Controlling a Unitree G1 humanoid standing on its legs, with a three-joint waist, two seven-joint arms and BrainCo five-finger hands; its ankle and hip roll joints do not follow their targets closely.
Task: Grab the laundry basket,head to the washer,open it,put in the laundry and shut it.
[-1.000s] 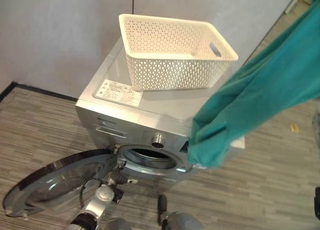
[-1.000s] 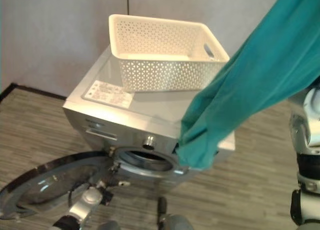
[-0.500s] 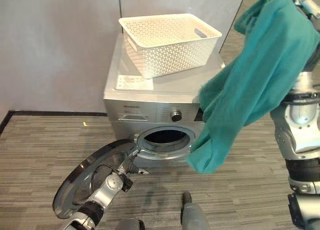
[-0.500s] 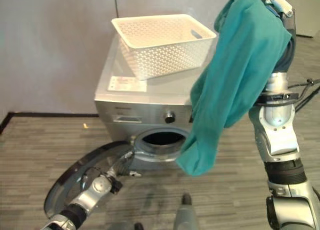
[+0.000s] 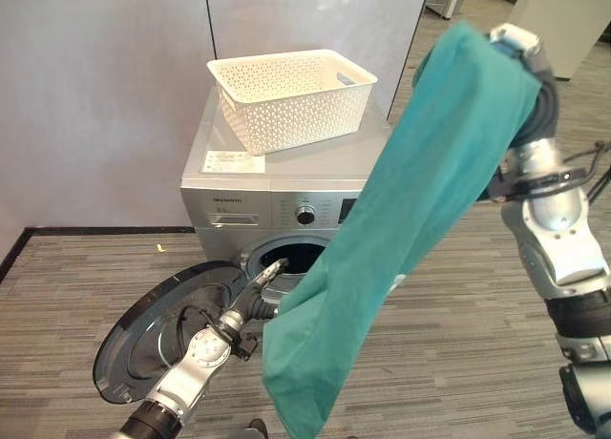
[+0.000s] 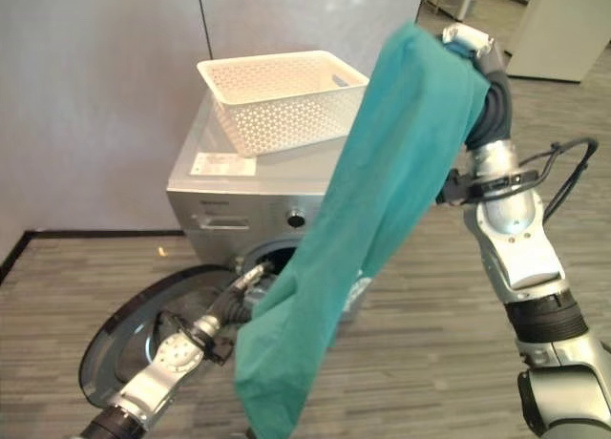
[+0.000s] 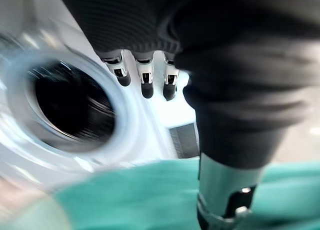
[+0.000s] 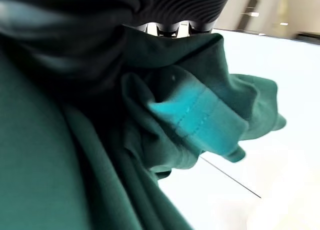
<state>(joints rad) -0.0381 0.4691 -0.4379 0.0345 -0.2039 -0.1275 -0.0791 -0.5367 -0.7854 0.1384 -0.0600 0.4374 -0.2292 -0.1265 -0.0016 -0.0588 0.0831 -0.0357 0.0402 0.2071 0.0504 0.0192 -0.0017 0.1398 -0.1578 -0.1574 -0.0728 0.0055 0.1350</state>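
A long teal cloth (image 5: 401,229) hangs from my raised right hand (image 5: 516,44), which is shut on its top end; the bunched fabric (image 8: 190,115) shows in the right wrist view. Its lower end dangles in front of the silver washer (image 5: 239,186), below the round opening (image 5: 291,256). The washer's door (image 5: 153,334) stands swung open to the left. My left hand (image 5: 260,282) is open, its straight fingers (image 7: 145,82) reaching toward the dark drum (image 7: 70,105). The white lattice laundry basket (image 5: 286,95) stands on top of the washer.
Grey wall panels rise behind the washer, with a black skirting along the floor at left. Striped wood-look floor spreads to the right of the washer. A small yellow scrap (image 5: 160,247) lies by the wall.
The camera has pulled back and tilted up. The cloth has swung and now hangs much lower, past the washer's opening. My left hand has lifted toward the opening.
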